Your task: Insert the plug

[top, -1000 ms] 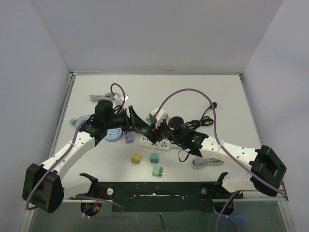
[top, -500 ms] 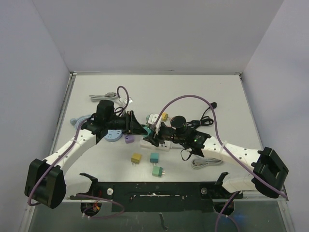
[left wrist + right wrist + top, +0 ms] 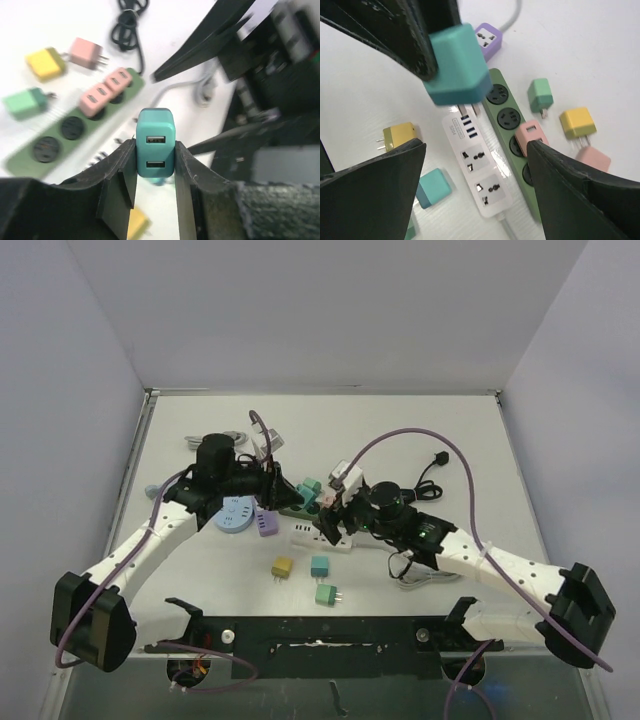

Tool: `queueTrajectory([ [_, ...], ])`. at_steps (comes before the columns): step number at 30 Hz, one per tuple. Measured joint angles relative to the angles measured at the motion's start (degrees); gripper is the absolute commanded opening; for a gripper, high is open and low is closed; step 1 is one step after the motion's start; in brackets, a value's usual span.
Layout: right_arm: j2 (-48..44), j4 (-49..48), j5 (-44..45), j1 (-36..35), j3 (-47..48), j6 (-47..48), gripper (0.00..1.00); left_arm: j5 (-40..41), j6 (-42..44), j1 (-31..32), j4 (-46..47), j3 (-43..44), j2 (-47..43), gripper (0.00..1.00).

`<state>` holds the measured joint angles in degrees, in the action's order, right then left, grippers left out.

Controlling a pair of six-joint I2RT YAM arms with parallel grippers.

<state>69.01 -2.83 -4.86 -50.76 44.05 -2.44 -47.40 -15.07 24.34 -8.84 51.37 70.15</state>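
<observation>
The jaws of your left gripper are clamped on the sides of the teal plug, poised over the USB end of the white power strip on the bench. The jaws of your right gripper stand wide apart. You cannot tell whether the prongs touch the strip.

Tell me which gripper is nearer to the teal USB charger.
Left. The left gripper is shut on the teal charger, a finger on each side. The right gripper is open and apart from it, the charger lying beyond its fingertips.

Left claw tightly clamped, right claw wide apart.
</observation>
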Motion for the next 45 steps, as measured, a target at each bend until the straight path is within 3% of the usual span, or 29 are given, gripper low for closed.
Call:
queueTrajectory([
  [10,-19.5,7.0,7.8,7.6,-8.3,-14.7,0.84,4.9,42.8,0.1,-7.0,2.7,3.0,0.16],
  [15,-23.2,10.3,8.5,13.5,-9.7,-17.7,0.84,6.6,60.7,1.5,-16.4,9.3,12.6,0.17],
  [19,-23.4,11.2,7.8,17.2,-9.8,-18.4,0.84,9.9,70.2,3.3,-24.4,17.3,21.5,0.17],
  [31,-22.6,11.5,4.2,23.9,-11.4,-18.8,0.83,12.8,84.2,7.2,-43.1,35.5,39.6,0.17],
  [45,-22.1,11.0,2.7,24.2,-13.8,-19.0,0.83,12.7,90.9,7.5,-49.5,42.5,44.9,0.17],
])
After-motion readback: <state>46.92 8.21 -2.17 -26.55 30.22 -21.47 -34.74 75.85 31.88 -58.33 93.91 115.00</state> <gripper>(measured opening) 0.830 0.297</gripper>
